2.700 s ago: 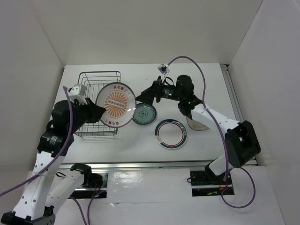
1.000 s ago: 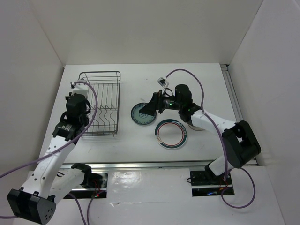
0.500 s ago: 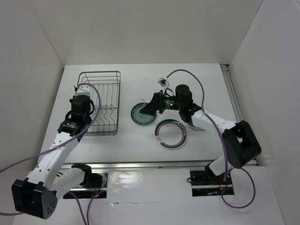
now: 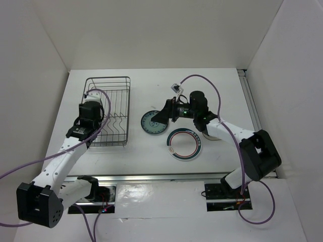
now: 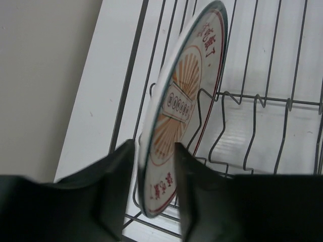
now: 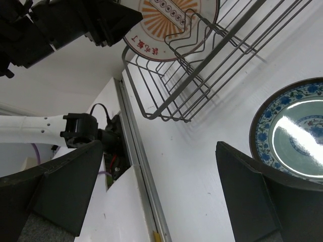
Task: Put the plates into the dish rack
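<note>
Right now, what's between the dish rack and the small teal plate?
Only bare white table separates the dish rack from the teal plate, in the top view.

I count three plates in clear view: sunburst plate (image 5: 176, 116), teal plate (image 4: 153, 124), rimmed plate (image 4: 185, 143); one rack (image 4: 113, 98).

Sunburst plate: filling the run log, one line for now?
left gripper: releasing sunburst plate, edge-up in dish rack | right gripper: open beside teal plate

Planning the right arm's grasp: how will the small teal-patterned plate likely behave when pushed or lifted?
The teal-patterned plate shows a bright glare, so it is probably glazed and slippery to grip. It lies flat on the table, so a push likely slides it. It seems ceramic: stiff, chip-prone.
</note>
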`<state>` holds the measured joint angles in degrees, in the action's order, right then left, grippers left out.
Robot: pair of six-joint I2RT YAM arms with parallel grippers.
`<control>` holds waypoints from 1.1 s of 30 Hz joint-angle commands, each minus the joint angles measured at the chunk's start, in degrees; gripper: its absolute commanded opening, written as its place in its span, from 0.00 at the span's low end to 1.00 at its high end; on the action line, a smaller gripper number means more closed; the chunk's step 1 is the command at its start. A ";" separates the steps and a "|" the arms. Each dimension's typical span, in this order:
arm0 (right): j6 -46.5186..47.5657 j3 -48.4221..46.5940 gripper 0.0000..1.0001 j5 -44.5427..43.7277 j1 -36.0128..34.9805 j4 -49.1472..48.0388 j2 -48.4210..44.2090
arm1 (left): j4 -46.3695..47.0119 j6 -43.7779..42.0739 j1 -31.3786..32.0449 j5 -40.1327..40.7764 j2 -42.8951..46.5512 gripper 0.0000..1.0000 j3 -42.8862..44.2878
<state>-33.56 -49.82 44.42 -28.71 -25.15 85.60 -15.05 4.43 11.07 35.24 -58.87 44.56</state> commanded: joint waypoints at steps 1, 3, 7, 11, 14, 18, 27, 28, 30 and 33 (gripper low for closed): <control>1.12 -0.27 1.00 -0.30 0.76 -1.05 -2.11 | 2.92 2.69 -0.08 1.49 0.16 0.56 0.62; 2.53 -0.88 1.00 -2.92 0.76 2.71 -2.63 | 2.92 2.69 -0.08 2.28 0.69 0.78 0.62; 7.53 -2.55 1.00 -9.51 2.17 11.41 -3.25 | 1.87 4.97 -0.08 4.74 3.67 1.00 2.55; 13.08 -5.02 1.00 -17.35 6.64 19.34 -1.06 | -0.85 11.82 -0.08 -0.49 9.64 1.00 6.67; 13.69 -5.02 0.99 -16.12 12.09 19.87 2.89 | -0.86 11.83 -0.70 -9.11 15.70 1.00 7.30; 16.85 -9.31 0.93 -13.76 15.26 22.33 10.53 | 1.94 10.08 -0.70 -28.85 20.28 1.00 6.07; 19.23 -8.45 0.88 -15.68 12.80 19.17 16.09 | 2.57 10.77 -0.70 -40.69 21.34 1.00 6.60; 19.24 -8.97 0.86 -15.68 12.80 19.17 16.09 | 2.57 10.78 -0.70 -41.39 21.34 1.00 6.60; 20.64 -10.99 0.83 -12.97 12.80 20.66 19.23 | 2.57 10.78 -0.70 -42.45 21.34 1.00 6.60; 21.43 -14.42 0.76 -10.16 12.80 21.19 24.15 | 1.96 11.31 -0.70 -43.33 20.73 1.00 7.12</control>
<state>-14.52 -60.45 31.70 -15.84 -3.64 105.86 -14.79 14.17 10.61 -4.89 -38.17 50.02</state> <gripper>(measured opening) 0.771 1.000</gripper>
